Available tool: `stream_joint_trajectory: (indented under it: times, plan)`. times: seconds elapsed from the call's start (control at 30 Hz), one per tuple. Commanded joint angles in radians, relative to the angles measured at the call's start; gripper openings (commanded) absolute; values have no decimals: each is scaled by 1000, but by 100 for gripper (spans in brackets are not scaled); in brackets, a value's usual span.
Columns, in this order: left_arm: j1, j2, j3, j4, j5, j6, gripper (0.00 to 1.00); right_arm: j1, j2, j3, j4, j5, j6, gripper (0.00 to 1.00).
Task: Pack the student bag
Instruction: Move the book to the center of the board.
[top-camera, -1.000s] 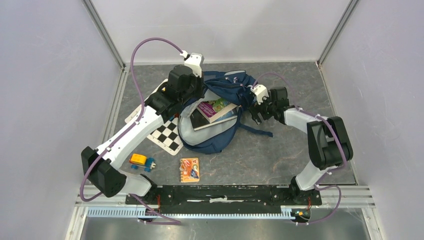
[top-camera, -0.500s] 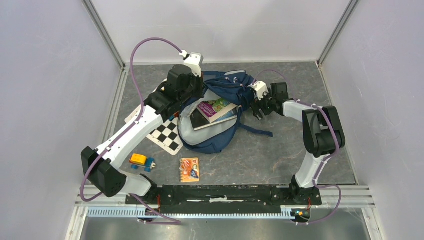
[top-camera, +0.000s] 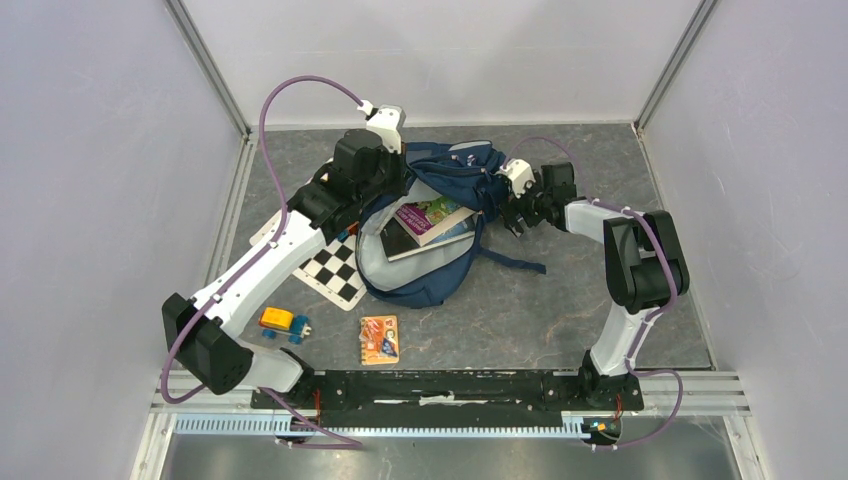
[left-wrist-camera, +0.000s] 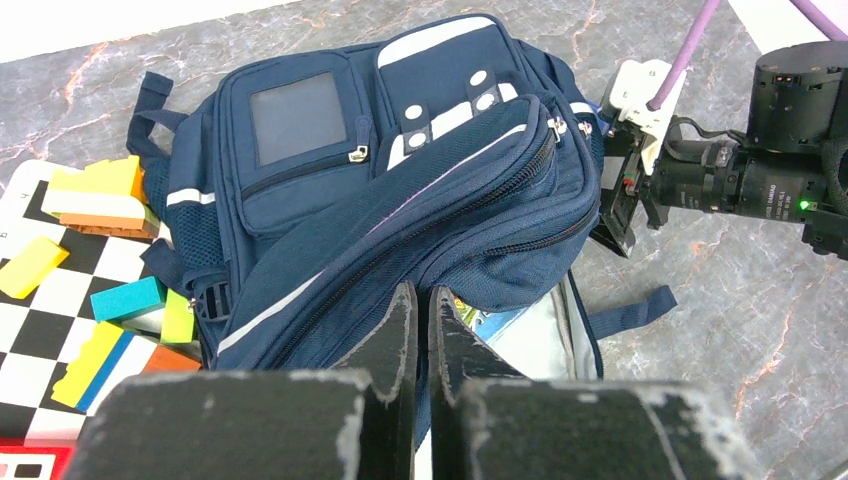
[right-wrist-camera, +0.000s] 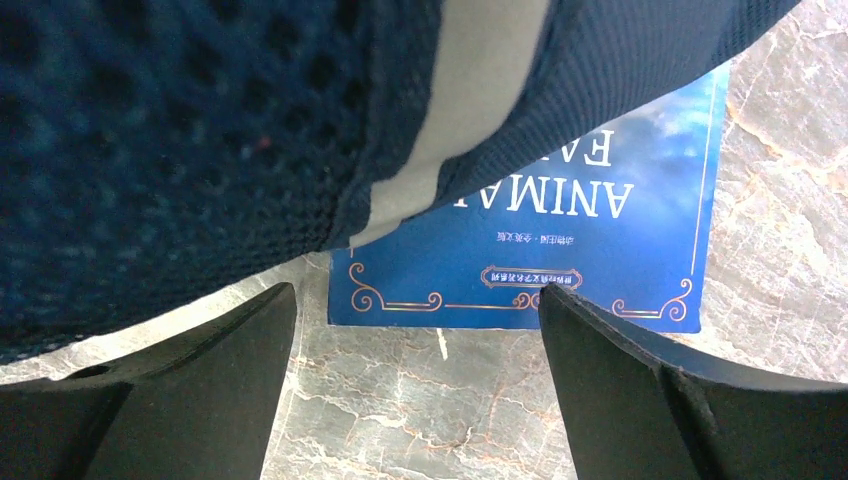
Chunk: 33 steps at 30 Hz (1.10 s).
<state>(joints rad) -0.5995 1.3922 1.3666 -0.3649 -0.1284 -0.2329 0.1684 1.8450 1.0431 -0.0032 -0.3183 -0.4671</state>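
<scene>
1 student bag (top-camera: 462, 172) lies at the middle-back of the marbled grey table (top-camera: 580, 300), between the 2 arms. It is navy-blue fabric, and its main compartment gapes toward the near side, showing a pale grey lining. The left wrist view shows its front (left-wrist-camera: 400, 180): a zip pocket with a grey square patch (left-wrist-camera: 297, 103), thin pale stripes, white round studs on a light strip, and mesh at the side. A loose strap trails over the table on its right.

Inside the opening lie a book with a green and purple cover (top-camera: 432, 215) and a dark flat item (top-camera: 395, 238) just beside it.

The left gripper (left-wrist-camera: 420, 295) sits at the upper-left rim of the opening, its 2 fingers pressed together against the zip edge. I cannot tell if any fabric is pinched between them.

The right gripper (top-camera: 515, 218) is at the bag's right side with its fingers spread wide, holding nothing. Its wrist camera sees navy mesh (right-wrist-camera: 180, 130) close above and a blue book (right-wrist-camera: 560, 220) with white lettering lying partly under the bag, on the table.

A chessboard (top-camera: 335, 272) lies left of the bag, partly under it, with coloured blocks (left-wrist-camera: 125, 298) on it. A small toy truck (top-camera: 282, 322) and an orange packet (top-camera: 379, 338) lie nearer the bases.
</scene>
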Motion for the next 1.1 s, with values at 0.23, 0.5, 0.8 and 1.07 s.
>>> stream_joint_trajectory:
  times: [0.23, 0.5, 0.8, 1.07]
  plan:
    - [40, -24, 12, 109, -72, -45, 2, 9, 87, 94, -53, 21, -28, 93]
    - [46, -27, 11, 109, -70, -43, 2, -41, 143, 75, -123, 53, 67, 57]
    - [50, -30, 8, 113, -57, -48, 2, -72, 70, -59, -54, 244, 123, 20]
    - [50, -28, 6, 116, -50, -48, 2, -86, -32, -198, -42, 338, 239, 0]
